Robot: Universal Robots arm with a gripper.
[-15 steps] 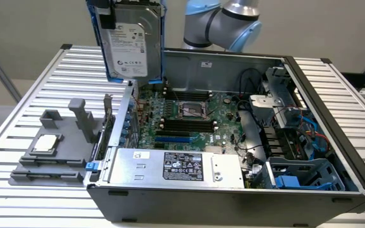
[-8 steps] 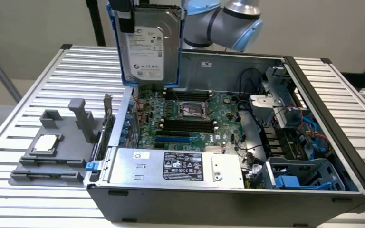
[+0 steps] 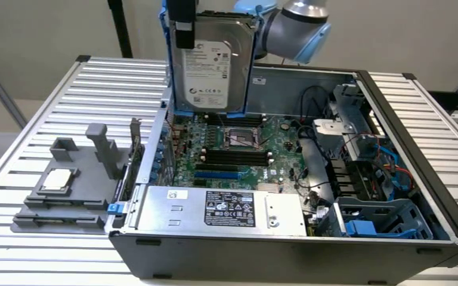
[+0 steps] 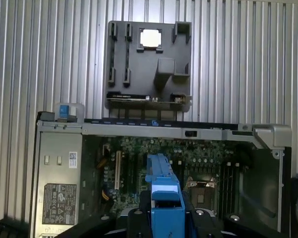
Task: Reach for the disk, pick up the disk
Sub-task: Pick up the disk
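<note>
We see the disk (image 3: 212, 65) hanging upright in the air above the open computer case (image 3: 420, 179), label side facing the exterior camera, its blue rails (image 3: 165, 65) running down both long edges. It touches nothing below it: it sits over the far edge of the case, above the motherboard (image 3: 237, 143), so we judge the pick-up done and the lift under way or finished. The gripper (image 3: 183, 24) is clamped on the disk from above; one black finger lies against the labelled face near the upper corner. In the wrist view the blue rail (image 4: 161, 193) runs straight out between the dark finger bases, with the board far beneath.

Outward from there, the silver power supply (image 3: 213, 208) with its black label fills the near corner of the case, and the drive cage (image 3: 376, 217) with blue parts sits at the near corner on the exterior view's right. A grey fixture (image 3: 70, 185) holding a small silver chip (image 3: 58, 179) rests on the ribbed tabletop (image 3: 22, 119) beside the case, toward the exterior view's left.

What worries us is the grip: the fingers appear to hold only the top end of a heavy, smooth piece, so a jolt or a quick swing could let it pivot or slide out. A fall from here would land on the motherboard or the socket (image 3: 243, 138). Swinging low could also catch a rail on the case wall.
</note>
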